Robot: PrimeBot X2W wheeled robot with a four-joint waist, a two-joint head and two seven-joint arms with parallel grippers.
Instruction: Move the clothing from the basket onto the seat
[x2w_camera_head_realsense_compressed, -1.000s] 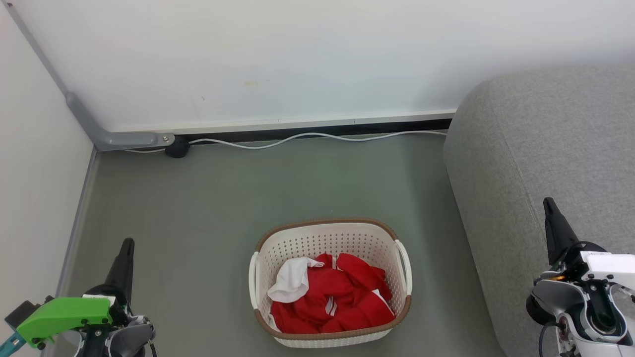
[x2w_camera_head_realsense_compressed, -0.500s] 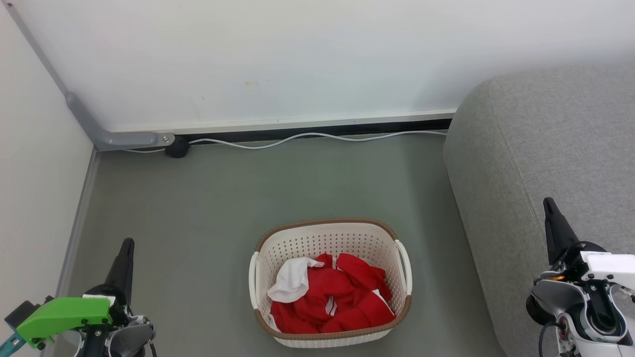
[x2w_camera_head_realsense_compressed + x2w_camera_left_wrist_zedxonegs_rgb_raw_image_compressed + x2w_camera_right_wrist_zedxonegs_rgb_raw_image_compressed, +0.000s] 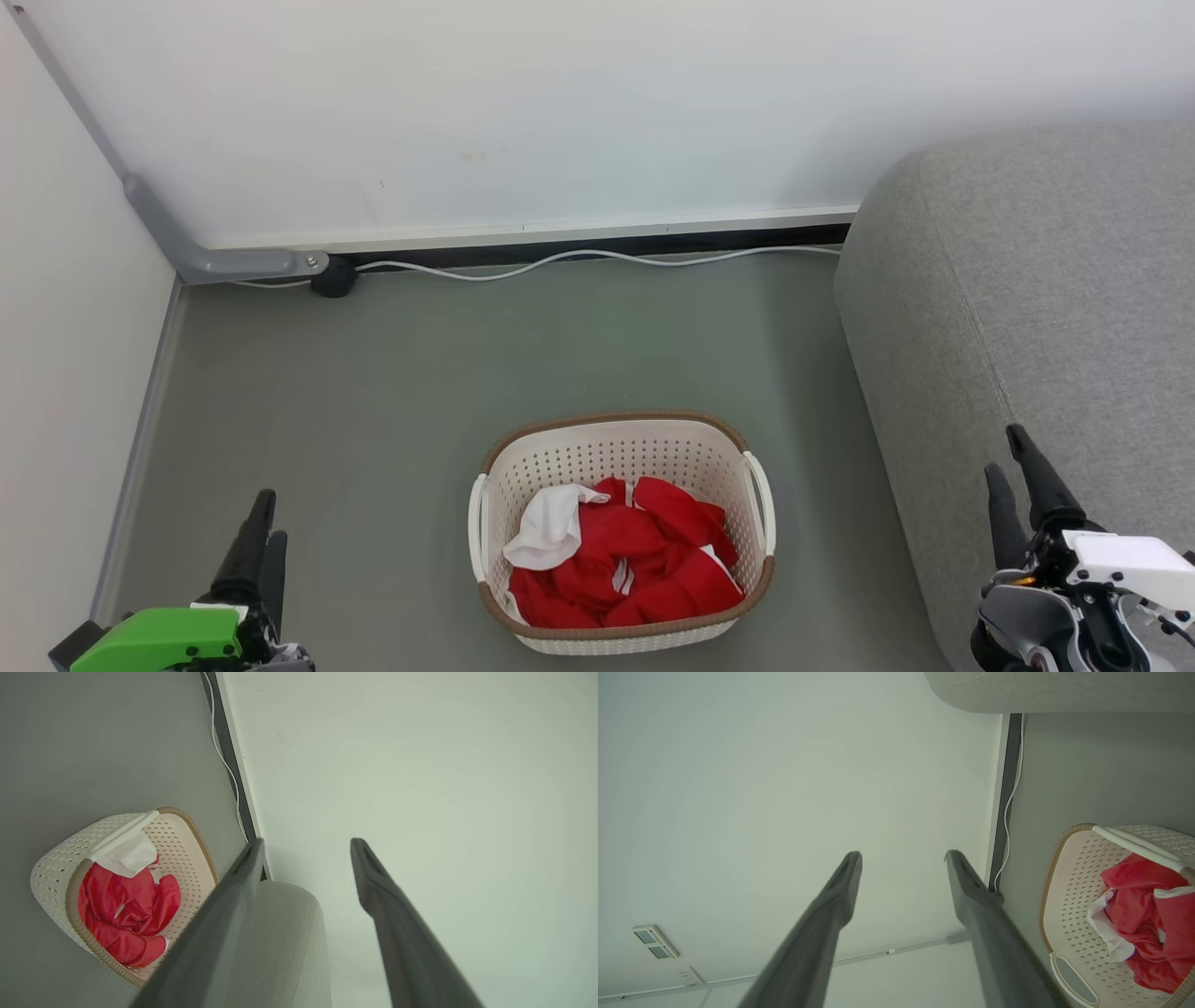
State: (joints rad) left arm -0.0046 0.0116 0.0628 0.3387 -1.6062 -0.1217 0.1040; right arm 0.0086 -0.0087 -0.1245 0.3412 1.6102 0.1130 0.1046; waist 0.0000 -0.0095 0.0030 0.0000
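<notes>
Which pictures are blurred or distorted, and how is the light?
Head view: sharp, soft even light, only faint shadow around the basket. Left wrist view: one finger blurred, the basket stretched by the wide lens. Right wrist view: both fingers soft; no glare.

The left gripper (image 3: 271,515) and the right gripper (image 3: 1003,450) have each parted their fingers and sunk lower

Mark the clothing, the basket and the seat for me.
clothing (image 3: 644,560), head view, red fabric mid-pile.
basket (image 3: 607,457), head view, far perforated inner wall.
seat (image 3: 1055,280), head view, bare grey upholstery.
</notes>
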